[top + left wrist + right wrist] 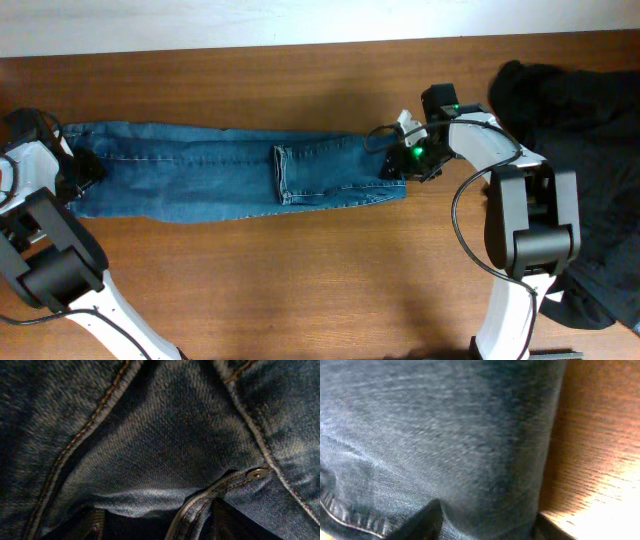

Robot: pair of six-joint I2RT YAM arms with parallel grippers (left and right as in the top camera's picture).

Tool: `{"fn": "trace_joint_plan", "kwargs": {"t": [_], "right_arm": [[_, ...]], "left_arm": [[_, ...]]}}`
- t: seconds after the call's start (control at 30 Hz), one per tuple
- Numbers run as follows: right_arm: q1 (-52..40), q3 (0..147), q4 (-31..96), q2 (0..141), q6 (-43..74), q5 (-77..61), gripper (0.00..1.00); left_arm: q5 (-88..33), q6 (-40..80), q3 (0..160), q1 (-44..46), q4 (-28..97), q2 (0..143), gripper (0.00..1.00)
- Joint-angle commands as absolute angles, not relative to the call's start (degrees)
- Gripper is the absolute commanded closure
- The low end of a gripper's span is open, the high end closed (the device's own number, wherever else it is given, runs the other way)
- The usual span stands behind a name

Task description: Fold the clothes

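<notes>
"Across a brown wooden table [300, 290], what is laid out?"

"A pair of blue denim jeans [200, 170], stretched flat and lengthways through the middle of the table. A heap of black cloth [590, 120] sits at the right edge, apart from them."

"Where are the pincers?"

"One at each end of the jeans. The left gripper [80, 172] sits low on the left end, the right gripper [405, 160] on the right end. Both wrist cameras show denim pressed close, the right one also bare table, with dark shapes at the bottom edge and cloth between them. Whether either pincer is clamped on the fabric or merely open around it, I cannot tell."

"What might go wrong?"

"My guess: if one bite is shallow, the heavy denim could slide out on lifting, and the fold would land crooked. Unequal lifting would twist the legs. The right arm [520, 210] also works near the black heap and might drag it."

"Any small detail?"

"A round metal rivet [258, 473] beside a seam, in the left wrist view."
</notes>
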State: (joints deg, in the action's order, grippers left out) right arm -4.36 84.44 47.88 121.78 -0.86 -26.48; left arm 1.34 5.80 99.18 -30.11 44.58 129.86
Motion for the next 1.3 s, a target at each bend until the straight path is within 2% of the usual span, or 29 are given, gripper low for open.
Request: {"fn": "trace_joint_plan", "kwargs": {"t": [0.0,0.03,0.07,0.2,0.43,0.53,0.63,0.87,0.9,1.03,1.07,1.13,1.2,1.27], "right_arm": [[-4.2,83.6,48.0,122.3,-1.0,-27.0,0.80],[-4.2,83.6,47.9,122.3,-1.0,-27.0,0.92],[-4.2,83.6,47.9,122.3,-1.0,-27.0,0.96],[-3.5,83.8,48.2,122.2,-1.0,-27.0,0.96],[2.7,87.3,52.6,119.8,-2.6,-26.3,0.96],[6.2,88.4,55.5,118.6,-4.5,-22.9,0.96],[9.1,88.9,58.9,118.6,-7.4,-21.1,0.96],[11.3,88.8,60.7,118.6,-8.8,-18.3,0.96],[11.3,88.8,60.7,118.6,-8.8,-18.3,0.96],[11.3,88.8,60.8,118.6,-8.8,-18.3,0.96],[11.3,88.8,60.8,118.6,-8.8,-18.3,0.96],[11.3,88.8,60.8,118.6,-8.8,-18.4,0.96],[11.3,88.8,60.9,118.6,-8.8,-18.3,0.96],[11.3,88.8,61.1,118.6,-8.8,-18.3,0.96]], "left_arm": [[-1.8,6.0,97.3,-28.9,45.3,133.3,0.31],[-1.8,6.0,97.3,-28.9,45.4,133.3,0.31],[-1.8,6.0,97.3,-28.9,45.5,133.3,0.32],[-6.5,5.9,97.3,-28.8,45.5,132.9,0.32],[-6.7,5.9,97.3,-26.8,45.7,127.2,0.23],[-6.7,5.9,97.3,-26.2,46.6,125.1,0.17],[-6.9,6.0,97.3,-25.6,47.5,123.3,0.02],[-10.6,5.9,97.3,-25.2,47.7,121.7,0.03],[-9.8,5.9,97.3,-25.2,48.0,121.7,0.06],[-8.6,5.9,97.2,-25.2,50.7,121.8,0.43],[-8.6,5.6,96.6,-25.2,51.2,121.8,0.58],[-6.6,4.3,94.8,-25.2,51.2,121.8,0.73],[-1.3,4.3,92.5,-25.3,50.1,121.8,0.79],[4.4,4.3,89.8,-25.5,48.4,121.8,0.80]]}}
